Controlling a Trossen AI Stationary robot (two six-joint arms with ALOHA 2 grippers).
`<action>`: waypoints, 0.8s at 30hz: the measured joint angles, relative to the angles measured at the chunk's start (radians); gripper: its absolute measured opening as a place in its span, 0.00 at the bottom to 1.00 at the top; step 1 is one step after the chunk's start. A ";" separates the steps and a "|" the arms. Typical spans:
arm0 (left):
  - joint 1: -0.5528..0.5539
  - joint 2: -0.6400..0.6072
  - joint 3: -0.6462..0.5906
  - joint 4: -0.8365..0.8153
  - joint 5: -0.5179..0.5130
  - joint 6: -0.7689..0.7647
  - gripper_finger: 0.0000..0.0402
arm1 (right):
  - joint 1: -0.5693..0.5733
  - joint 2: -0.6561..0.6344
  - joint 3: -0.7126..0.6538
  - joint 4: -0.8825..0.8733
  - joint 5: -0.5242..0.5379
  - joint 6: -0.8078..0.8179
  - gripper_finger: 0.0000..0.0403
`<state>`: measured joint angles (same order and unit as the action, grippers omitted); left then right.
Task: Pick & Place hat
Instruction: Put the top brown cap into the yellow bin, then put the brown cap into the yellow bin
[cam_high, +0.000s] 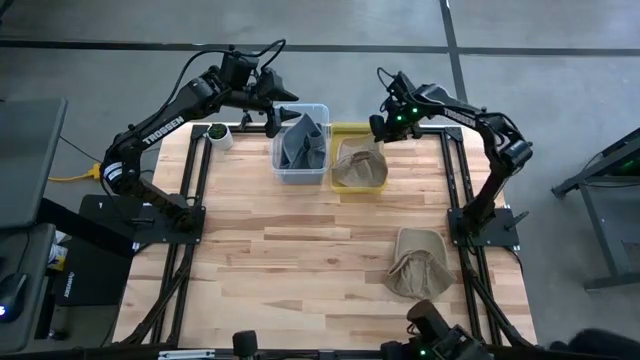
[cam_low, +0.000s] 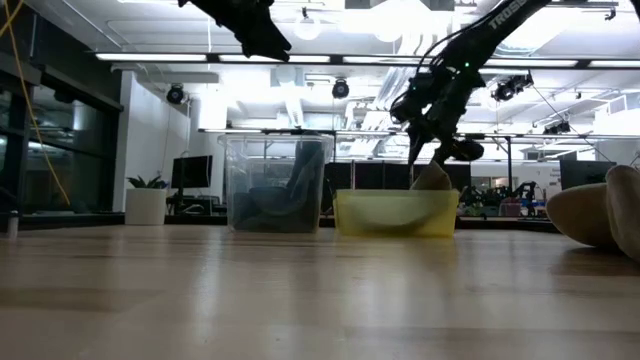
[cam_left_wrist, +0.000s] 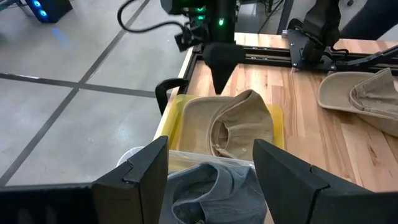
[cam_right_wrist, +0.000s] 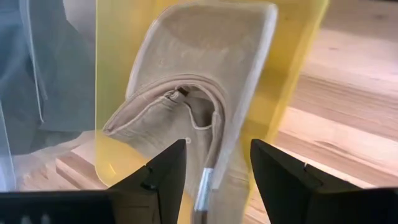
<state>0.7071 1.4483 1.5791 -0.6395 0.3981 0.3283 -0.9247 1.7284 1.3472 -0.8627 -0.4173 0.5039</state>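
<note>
A tan hat (cam_high: 358, 163) lies in a yellow bin (cam_high: 358, 187) at the table's far side, one edge (cam_low: 432, 178) sticking up above the rim. My right gripper (cam_right_wrist: 217, 149) hovers open just above this hat (cam_right_wrist: 199, 68); I see no touch. Left of it stands a clear bin (cam_high: 300, 178) holding a crumpled grey hat (cam_high: 302, 145). My left gripper (cam_left_wrist: 211, 146) is open and high above that grey hat (cam_left_wrist: 205, 193). A second tan hat (cam_high: 420, 262) rests on the table near the right edge.
A small white pot with a plant (cam_high: 218, 133) stands left of the clear bin, near the left arm. Black frame rails (cam_high: 455, 180) run along the table's left and right sides. Bare wood (cam_high: 300, 250) spans the table's middle and near-left part.
</note>
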 joint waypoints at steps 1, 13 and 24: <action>0.000 0.000 0.000 0.000 0.000 0.000 0.52 | -0.004 -0.012 0.000 -0.008 0.006 -0.010 0.43; 0.000 0.000 0.000 -0.012 0.001 -0.022 0.52 | 0.021 -0.155 0.000 -0.081 0.034 -0.065 0.43; 0.000 0.000 0.000 -0.015 -0.015 -0.071 0.52 | 0.095 -0.244 0.000 -0.137 0.070 -0.161 0.42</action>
<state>0.7071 1.4487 1.5787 -0.6544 0.3835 0.2576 -0.8293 1.4842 1.3472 -0.9992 -0.3470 0.3432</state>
